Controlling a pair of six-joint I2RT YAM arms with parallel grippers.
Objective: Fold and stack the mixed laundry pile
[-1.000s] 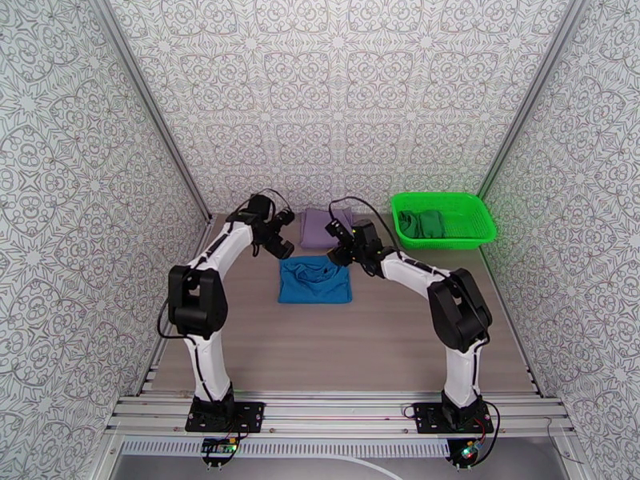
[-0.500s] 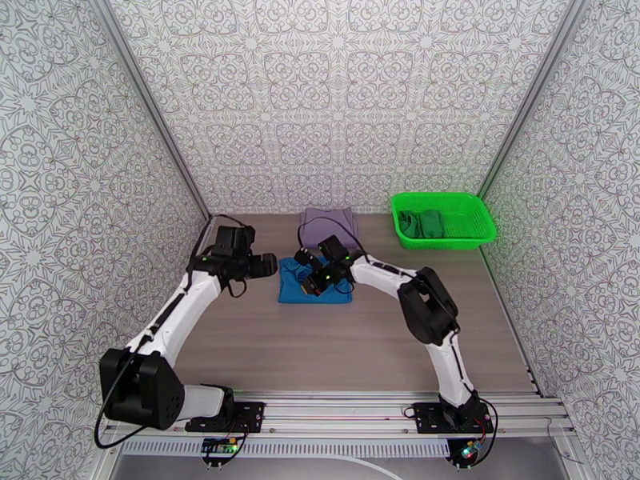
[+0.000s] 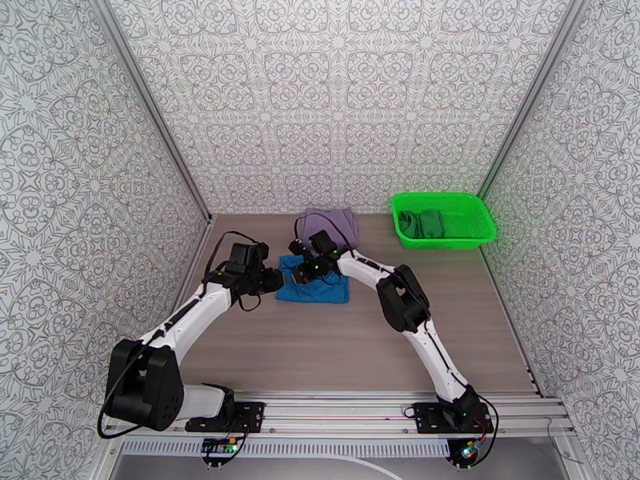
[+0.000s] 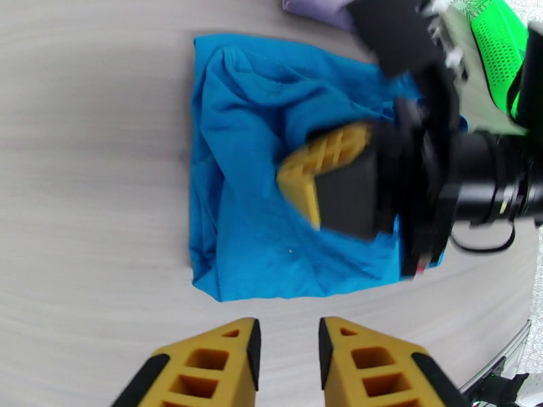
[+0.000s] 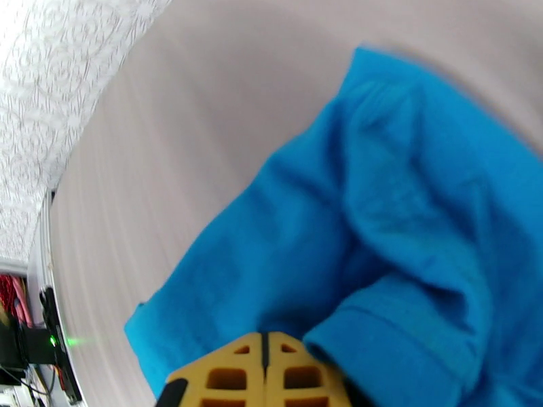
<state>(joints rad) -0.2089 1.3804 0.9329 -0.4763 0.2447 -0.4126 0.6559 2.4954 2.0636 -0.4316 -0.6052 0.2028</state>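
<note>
Right gripper (image 5: pixel 265 342) shifted left, closed atop rumpled soft blue garment (image 5: pixel 380 198)

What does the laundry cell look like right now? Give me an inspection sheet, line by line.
Surface: wood-grain table, no spills seen.
Job's things: blue garment rumpled, mid-table; lavender garment behind it; dark green garment inside the basket.
Clutter: green mesh basket, far right.
Grippers: left gripper open, near the blue garment's edge; right gripper shut, tips on the blue garment, pinch unclear.
Cables: black cable looped at the right wrist.
Surroundings: patterned walls; metal rail at the near edge.
</note>
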